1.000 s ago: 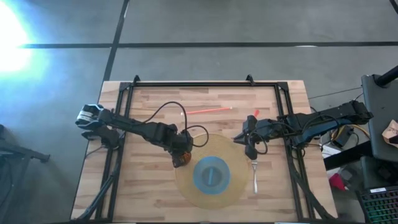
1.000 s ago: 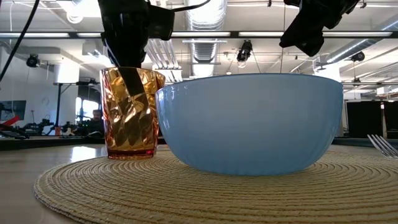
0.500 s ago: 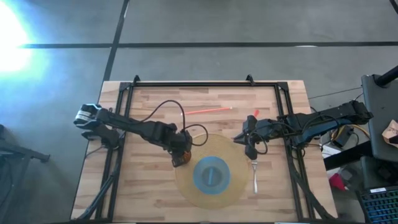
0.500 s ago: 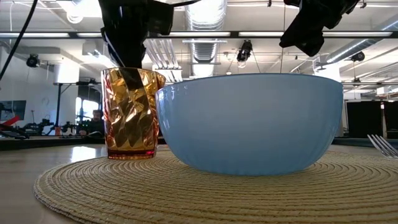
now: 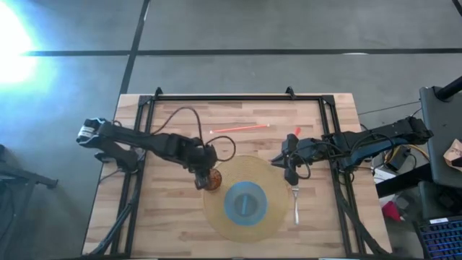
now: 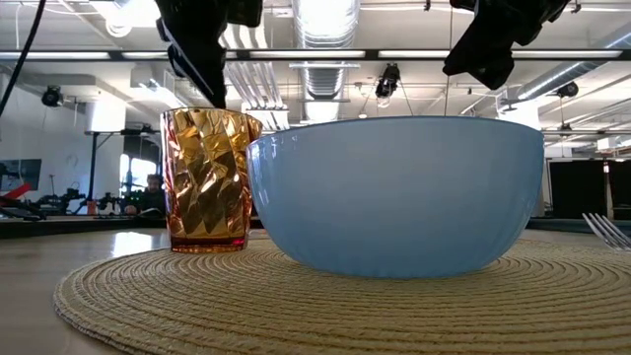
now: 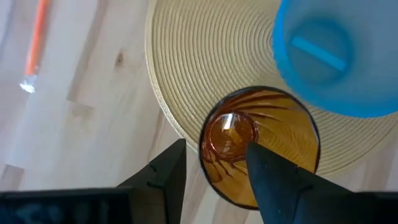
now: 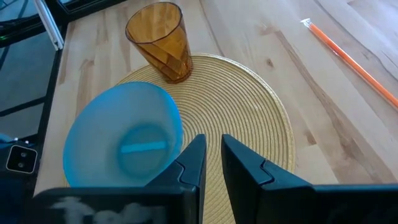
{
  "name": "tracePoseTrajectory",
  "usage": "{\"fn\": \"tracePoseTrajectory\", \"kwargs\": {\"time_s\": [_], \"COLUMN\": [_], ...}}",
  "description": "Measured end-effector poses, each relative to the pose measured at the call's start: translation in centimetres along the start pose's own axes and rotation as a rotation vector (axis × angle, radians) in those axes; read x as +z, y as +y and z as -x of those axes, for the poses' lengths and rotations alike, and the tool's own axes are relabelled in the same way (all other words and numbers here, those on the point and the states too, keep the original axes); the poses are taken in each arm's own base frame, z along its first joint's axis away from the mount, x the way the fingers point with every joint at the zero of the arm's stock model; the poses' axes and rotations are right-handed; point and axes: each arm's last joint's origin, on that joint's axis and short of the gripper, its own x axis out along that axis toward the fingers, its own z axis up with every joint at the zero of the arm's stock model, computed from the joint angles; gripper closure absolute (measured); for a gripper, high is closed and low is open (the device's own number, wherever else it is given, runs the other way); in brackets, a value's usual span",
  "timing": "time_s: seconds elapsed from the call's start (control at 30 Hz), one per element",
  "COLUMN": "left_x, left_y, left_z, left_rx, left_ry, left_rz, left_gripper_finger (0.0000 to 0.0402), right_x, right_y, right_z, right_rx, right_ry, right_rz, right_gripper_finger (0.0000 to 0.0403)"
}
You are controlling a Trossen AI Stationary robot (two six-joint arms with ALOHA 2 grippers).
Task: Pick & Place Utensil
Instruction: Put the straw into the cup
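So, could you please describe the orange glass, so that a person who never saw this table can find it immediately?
Look at the round woven placemat on the wooden table. A light blue bowl sits in its middle, and the glass stands upright at the mat's edge, on the left arm's side. It is the only amber, see-through, faceted thing there.

A silver fork lies flat on the wooden table just off the woven placemat's right edge, tines toward the table's back edge and handle toward the front; in the low view only its tines peek in at the far right, just above the mat's rim. An orange utensil with a clear tip lies flat on the bare wood behind the mat, angled slightly; a short red piece lies near it, too small to identify.
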Motion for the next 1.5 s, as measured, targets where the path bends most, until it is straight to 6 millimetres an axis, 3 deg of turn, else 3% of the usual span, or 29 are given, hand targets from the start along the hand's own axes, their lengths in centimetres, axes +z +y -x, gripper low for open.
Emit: {"fn": "tracePoseTrajectory", "kwargs": {"time_s": [0.27, 0.43, 0.83, 1.13, 1.5], "left_x": [0.1, 0.9, 3.5, 4.5, 4.8], "left_y": [1.7, 3.8, 12.9, 18.1, 19.1], "left_z": [3.0, 3.5, 2.9, 0.8, -4.9], "left_rx": [0.009, 0.066, 0.123, 0.130, 0.062], "left_ry": [-0.114, -0.165, -0.194, -0.172, -0.001], "left_rz": [-0.048, -0.048, 0.008, -0.094, -0.249], "left_gripper_finger": [0.0247, 0.0248, 0.0248, 0.0248, 0.0248], "right_x": [0.1, 0.3, 0.3, 0.3, 0.1], "right_y": [0.0, 0.1, 0.1, 0.1, 0.0], "right_z": [0.1, 0.2, 0.1, 0.1, 0.0], "right_rx": [0.002, 0.005, 0.004, 0.004, 0.001], "right_ry": [-0.004, -0.010, -0.008, -0.008, -0.001], "right_rz": [-0.002, -0.003, 0.001, 0.001, 0.010], "right_gripper_finger": [0.0355, 0.0355, 0.0355, 0.0355, 0.0355]}}
